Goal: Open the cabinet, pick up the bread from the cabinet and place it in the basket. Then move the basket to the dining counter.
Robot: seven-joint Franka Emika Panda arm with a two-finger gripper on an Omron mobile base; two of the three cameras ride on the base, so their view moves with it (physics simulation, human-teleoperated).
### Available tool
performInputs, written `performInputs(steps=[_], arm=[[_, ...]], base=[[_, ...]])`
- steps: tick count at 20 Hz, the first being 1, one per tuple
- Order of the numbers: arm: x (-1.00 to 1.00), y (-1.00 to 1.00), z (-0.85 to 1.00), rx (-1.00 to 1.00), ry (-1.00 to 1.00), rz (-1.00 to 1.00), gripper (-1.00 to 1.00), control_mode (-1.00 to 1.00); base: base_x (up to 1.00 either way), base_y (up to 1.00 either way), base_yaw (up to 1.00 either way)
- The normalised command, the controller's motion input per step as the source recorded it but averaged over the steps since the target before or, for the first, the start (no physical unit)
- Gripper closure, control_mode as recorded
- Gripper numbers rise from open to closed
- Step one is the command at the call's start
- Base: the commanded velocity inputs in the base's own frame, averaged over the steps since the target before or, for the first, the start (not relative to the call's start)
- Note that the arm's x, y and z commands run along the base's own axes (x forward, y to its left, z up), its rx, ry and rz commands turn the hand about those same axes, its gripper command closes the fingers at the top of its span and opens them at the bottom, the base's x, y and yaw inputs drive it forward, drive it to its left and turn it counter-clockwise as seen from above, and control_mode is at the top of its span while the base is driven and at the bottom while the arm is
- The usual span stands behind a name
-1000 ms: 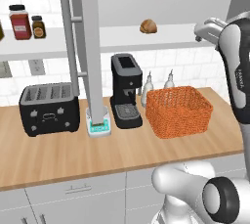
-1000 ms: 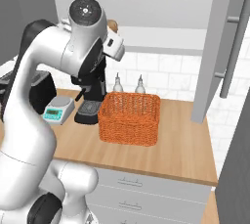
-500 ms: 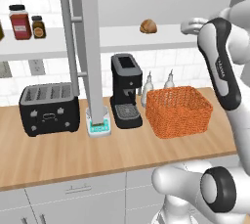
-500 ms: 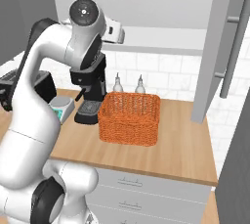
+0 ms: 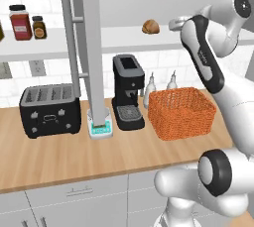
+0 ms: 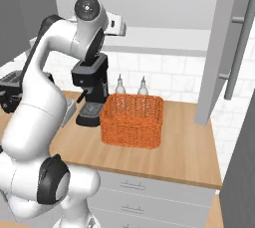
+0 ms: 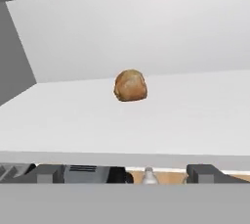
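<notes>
Swinging leftward along the shelf since a second ago, the white arm now has its hand much nearer the roll, while everything on the table stays put.

Largest first: the cabinet [image 5: 92, 47] stands open, its door turned edge-on with the long bar handle facing out, and the white inner shelf [image 5: 129, 37] holds two small jars and the bread. Below, the wooden table [image 5: 64, 154] carries a black toaster [image 5: 49, 109], a coffee machine [image 5: 129, 92] and the orange basket [image 5: 181, 112], which sits just beside the machine with two small bottles [image 5: 161, 85] behind it. The bread [image 5: 150, 27] rests on the shelf, well above the basket and a little to its left.

The hand [image 5: 178, 23] is level with the shelf, near the roll on its right side but not touching it. From the hand's own camera the bread [image 7: 130, 85] lies dead ahead, and the fingers [image 7: 207, 173] show as two dark tips set wide apart with nothing between them.

So the door is done and the reach for the bread seems under way. Next, I'd say, the hand must push straight in until the roll sits between the tips, then close, keeping clear of the shelf edge.
</notes>
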Motion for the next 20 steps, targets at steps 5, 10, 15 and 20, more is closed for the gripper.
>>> performInputs(steps=[5, 10, 15, 20], arm=[[0.59, 0.19, -0.01, 0.0, 0.12, 0.13, -1.0, -1.0], [0.58, 0.25, -0.43, 0.0, 0.01, 0.12, -1.0, -1.0], [0.64, 0.0, -0.21, 0.0, 0.0, 0.1, -1.0, -1.0], [0.46, 0.0, 0.0, 0.0, 0.0, 0.07, -1.0, -1.0]], base=[[0.0, 0.0, 0.0], [0.0, 0.0, 0.0], [0.0, 0.0, 0.0], [0.0, 0.0, 0.0]])
